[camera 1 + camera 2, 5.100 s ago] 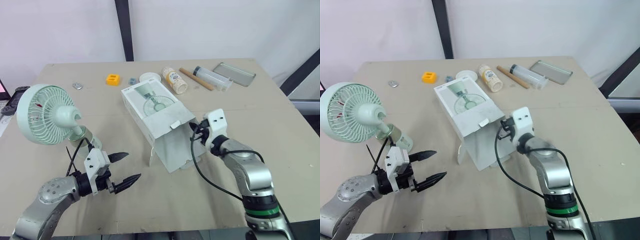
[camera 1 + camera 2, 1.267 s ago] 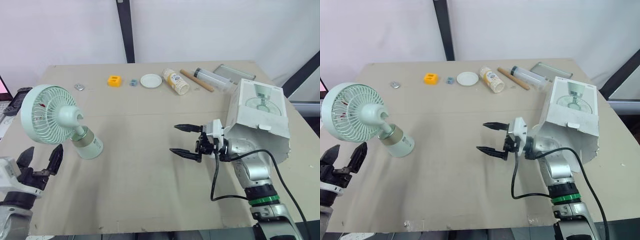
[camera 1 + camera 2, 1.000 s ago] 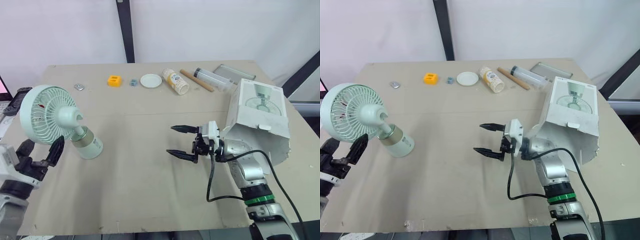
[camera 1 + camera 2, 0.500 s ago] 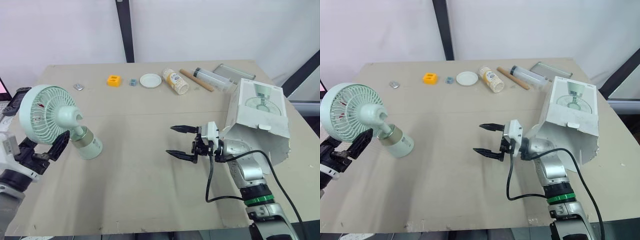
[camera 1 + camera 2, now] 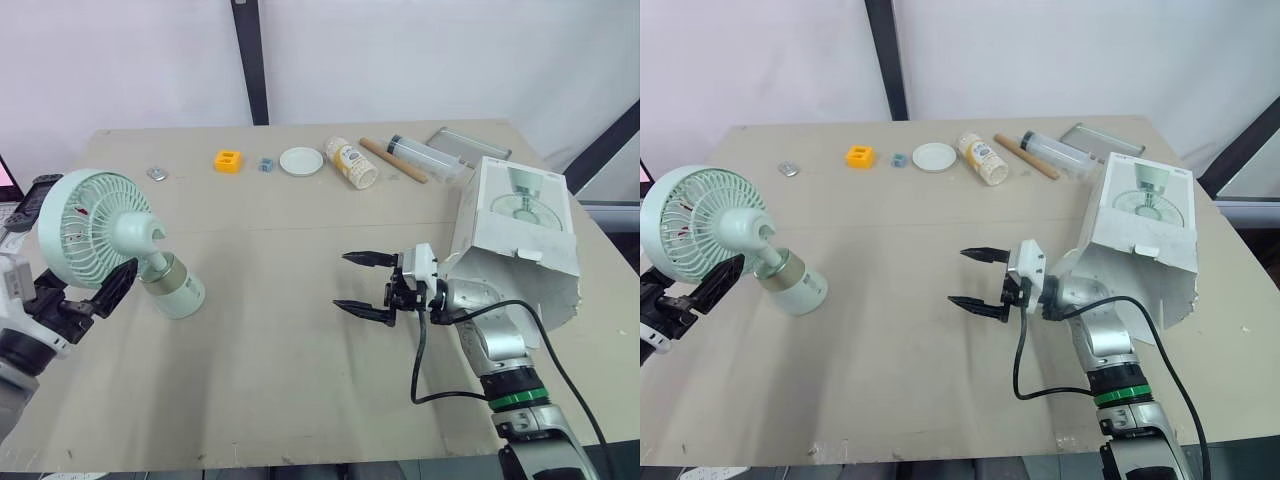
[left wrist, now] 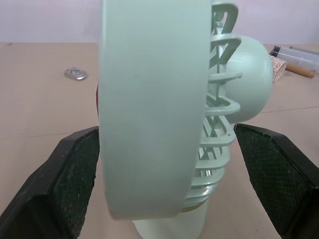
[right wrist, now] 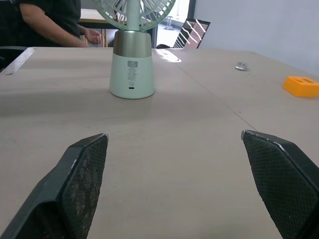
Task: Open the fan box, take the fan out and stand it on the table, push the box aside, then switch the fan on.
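One upright fan (image 5: 100, 232) — left gripper (image 5: 90, 282) wide, near.

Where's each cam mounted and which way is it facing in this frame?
Head eyes: on the head, facing forward and down over the table; both arms show, left gripper at the fan, right gripper near the box.
Left wrist: on that wrist, facing the fan's head between its open fingers.
Right wrist: low over the table, facing the fan's base past its open fingers.
Shared: the fan.

Lower right, the right arm (image 5: 497, 345) is shiny grey with a green ring (image 5: 512, 399), a looping black cable (image 5: 419, 365) and pointy black fingers (image 5: 362, 257).
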Motion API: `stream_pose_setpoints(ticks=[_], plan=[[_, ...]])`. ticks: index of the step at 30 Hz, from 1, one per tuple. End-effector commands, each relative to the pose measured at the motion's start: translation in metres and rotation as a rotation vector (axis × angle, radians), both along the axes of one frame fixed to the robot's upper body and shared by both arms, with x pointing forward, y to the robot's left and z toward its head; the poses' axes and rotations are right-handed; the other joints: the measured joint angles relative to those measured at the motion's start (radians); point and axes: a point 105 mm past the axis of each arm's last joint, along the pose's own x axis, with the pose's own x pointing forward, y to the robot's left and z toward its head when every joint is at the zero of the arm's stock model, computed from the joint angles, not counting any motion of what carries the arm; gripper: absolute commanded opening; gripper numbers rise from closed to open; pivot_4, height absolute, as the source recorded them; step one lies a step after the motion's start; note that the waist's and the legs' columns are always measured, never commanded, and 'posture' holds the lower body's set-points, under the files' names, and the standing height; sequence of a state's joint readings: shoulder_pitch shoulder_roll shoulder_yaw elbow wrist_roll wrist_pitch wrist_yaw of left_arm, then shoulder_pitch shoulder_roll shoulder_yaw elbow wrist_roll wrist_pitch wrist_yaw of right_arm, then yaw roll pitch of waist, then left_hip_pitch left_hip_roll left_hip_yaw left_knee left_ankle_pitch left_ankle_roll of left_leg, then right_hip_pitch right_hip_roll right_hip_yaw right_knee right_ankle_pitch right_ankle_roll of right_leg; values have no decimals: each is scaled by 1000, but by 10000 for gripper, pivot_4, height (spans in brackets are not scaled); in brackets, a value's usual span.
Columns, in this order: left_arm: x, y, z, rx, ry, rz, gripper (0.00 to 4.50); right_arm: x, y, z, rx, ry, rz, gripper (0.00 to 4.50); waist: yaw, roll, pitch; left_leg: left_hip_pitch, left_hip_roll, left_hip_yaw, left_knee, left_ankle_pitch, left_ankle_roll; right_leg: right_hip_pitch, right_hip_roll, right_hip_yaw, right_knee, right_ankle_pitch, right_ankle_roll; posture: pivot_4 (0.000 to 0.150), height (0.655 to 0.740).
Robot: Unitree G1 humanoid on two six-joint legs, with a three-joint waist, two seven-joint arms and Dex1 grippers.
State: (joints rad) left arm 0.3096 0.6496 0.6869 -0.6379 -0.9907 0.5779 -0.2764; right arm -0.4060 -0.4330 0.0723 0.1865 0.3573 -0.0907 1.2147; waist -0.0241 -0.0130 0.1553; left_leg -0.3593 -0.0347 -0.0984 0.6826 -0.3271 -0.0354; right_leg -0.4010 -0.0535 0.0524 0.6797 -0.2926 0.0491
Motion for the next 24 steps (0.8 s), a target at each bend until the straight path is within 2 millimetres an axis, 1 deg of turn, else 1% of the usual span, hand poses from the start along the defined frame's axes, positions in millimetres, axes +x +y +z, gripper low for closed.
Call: stream_pose_setpoints(ticks=[1, 2, 3, 4, 8, 10, 19, 21, 24], plan=[[-2, 4, 5, 24, -13, 2, 42390, 0, 1, 7, 6, -38, 6, 44677, 0, 0, 0, 0, 0, 0, 0, 0, 0, 0, 0, 0, 0, 0, 0, 1500, 7400], [-2, 5, 5, 25, -13, 0, 39773, -1, 0, 6, 5, -38, 6, 45000, 0, 0, 0, 0, 0, 0, 0, 0, 0, 0, 0, 0, 0, 0, 0, 1500, 7400], [-2, 4, 5, 25, -12, -5, 38357, -1, 0, 6, 4, -37, 6, 45000, 0, 0, 0, 0, 0, 0, 0, 0, 0, 0, 0, 0, 0, 0, 0, 1500, 7400], [-1, 4, 5, 26, -11, -12, 32699, -1, 0, 5, 2, -36, 4, 45000, 0, 0, 0, 0, 0, 0, 0, 0, 0, 0, 0, 0, 0, 0, 0, 1500, 7400], [0, 1, 5, 30, -8, -29, 20054, -1, 0, 6, 2, -36, 1, 45000, 0, 0, 0, 0, 0, 0, 0, 0, 0, 0, 0, 0, 0, 0, 0, 1500, 7400], [0, 0, 5, 34, -8, -37, 19093, -1, 0, 6, 1, -35, 0, 45000, 0, 0, 0, 0, 0, 0, 0, 0, 0, 0, 0, 0, 0, 0, 0, 1500, 7400], [3, -3, 7, 48, -17, -68, 19093, -1, 2, 7, -2, -29, 4, 45000, 0, 0, 0, 0, 0, 0, -1, 0, 0, 0, 0, 0, 0, 0, 0, 1500, 7400], [8, -11, 13, 60, -45, -97, 19093, -1, 6, 13, 4, -30, 9, 45000, 0, 0, 0, 0, 0, 0, -1, 0, 0, 0, 0, 0, 0, 0, 0, 1500, 7400], [18, -29, 23, 76, -90, -162, 19093, 1, 14, 25, 16, -17, 1, 45000, 3, -1, 1, -1, -1, -2, -1, 1, -1, 0, -1, -2, 0, 0, 0, 1500, 7400]])
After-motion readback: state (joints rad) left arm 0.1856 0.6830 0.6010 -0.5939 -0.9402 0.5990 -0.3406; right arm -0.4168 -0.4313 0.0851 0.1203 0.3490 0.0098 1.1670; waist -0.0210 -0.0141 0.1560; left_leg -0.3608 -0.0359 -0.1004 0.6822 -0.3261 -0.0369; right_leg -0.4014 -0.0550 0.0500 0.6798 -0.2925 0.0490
